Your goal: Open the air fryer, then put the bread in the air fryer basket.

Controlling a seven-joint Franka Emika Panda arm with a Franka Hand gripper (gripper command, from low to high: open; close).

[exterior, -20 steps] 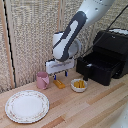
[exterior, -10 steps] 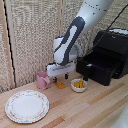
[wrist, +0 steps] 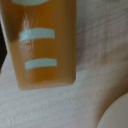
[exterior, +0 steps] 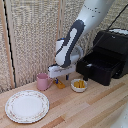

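In the exterior view the white arm reaches down from the upper right, and its gripper (exterior: 61, 80) hangs low over the wooden bench (exterior: 90, 107), just beside the pink cup (exterior: 42, 81). The bread (exterior: 61, 85), a small orange-brown piece, lies on the bench directly under the gripper, between the pink cup and the small white bowl (exterior: 79, 85) with yellow chunks. The fingers are small and dark here; they are spread, not yet pinching the bread. Near the front left corner of the bench sits a round plate (exterior: 27, 106) with a patterned rim. Toward the back right corner stands the air fryer (exterior: 116, 50), large and glossy black. Its air fryer basket (exterior: 97, 67) is pulled out toward the exterior view's left, so the drawer stands open. The air fryer handle (exterior: 85, 73) is a short upright black bar on the front panel of the basket, close to the white bowl but apart from it.

In the wrist view the bread (wrist: 42, 42) fills the upper left of the picture, very near, orange-brown and shiny with three pale stripes across it. It rests on the light wood of the bench (wrist: 95, 55). A pale rounded edge shows in one corner; I cannot tell what it is. No fingers are visible in this view.
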